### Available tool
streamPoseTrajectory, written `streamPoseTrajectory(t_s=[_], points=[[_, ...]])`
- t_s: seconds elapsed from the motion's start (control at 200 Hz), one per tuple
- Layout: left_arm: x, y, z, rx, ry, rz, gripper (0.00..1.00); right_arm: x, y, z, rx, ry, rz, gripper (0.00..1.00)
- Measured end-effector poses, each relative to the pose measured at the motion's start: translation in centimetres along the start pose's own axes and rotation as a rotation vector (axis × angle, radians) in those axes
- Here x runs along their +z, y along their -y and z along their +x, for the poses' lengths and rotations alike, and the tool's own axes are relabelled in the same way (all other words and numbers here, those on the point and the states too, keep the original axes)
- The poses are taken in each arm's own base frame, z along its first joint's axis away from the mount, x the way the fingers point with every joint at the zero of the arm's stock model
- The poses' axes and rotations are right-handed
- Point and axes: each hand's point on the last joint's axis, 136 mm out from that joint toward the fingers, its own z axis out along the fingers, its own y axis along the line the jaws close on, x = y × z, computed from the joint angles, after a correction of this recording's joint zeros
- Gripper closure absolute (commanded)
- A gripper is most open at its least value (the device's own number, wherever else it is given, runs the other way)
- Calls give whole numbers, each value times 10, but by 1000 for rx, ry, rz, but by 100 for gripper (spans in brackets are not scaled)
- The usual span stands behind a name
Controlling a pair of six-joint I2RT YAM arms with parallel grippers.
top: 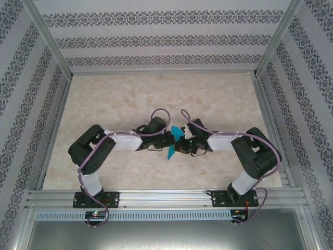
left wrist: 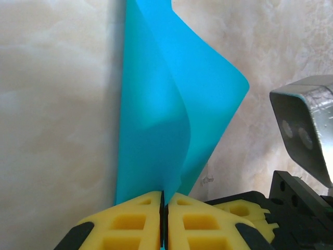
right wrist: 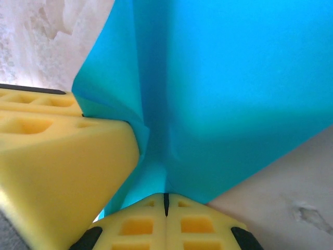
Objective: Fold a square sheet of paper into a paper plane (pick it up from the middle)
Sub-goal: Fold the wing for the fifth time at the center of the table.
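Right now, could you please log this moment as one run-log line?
sheet of paper: curled over, held by both | left gripper: part open on sheet of paper | right gripper: shut on sheet of paper

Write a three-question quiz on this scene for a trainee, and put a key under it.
1. True or false: the teal paper lies flat on the table.
2. The left fingers and right fingers meet at the sheet. Which pinch it? A) left alone B) right alone C) both
3. Fill in: the fingers are coloured ___.
Key: 1 false; 2 C; 3 yellow.
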Motion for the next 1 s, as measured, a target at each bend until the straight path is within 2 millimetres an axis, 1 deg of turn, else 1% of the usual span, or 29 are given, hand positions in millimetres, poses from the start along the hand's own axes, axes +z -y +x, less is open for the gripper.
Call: streamPoseTrajectory(t_s=[0.125,0.255,0.385,0.57,0.689,0.859,0.999], points=[[4,0,0,5,-9,-1,86,-2,1,0,11,14,-8,95],[7,-5,4,19,-21,-13,86,-5,2,4,12,16,-12,94],[8,-5,8,33,-31,-14,86,-10,2,5,16,27,-18,93],[9,-4,12,57,-46,-14,84,-28,-2,-10,20,92,-47,90],[9,-3,13,69,-51,-13,81,-37,-5,-17,21,123,-62,85],[7,0,13,94,-59,-5,76,-41,-5,-20,42,129,-77,80],[0,5,14,130,-63,3,70,-43,-3,-25,79,137,-93,76]])
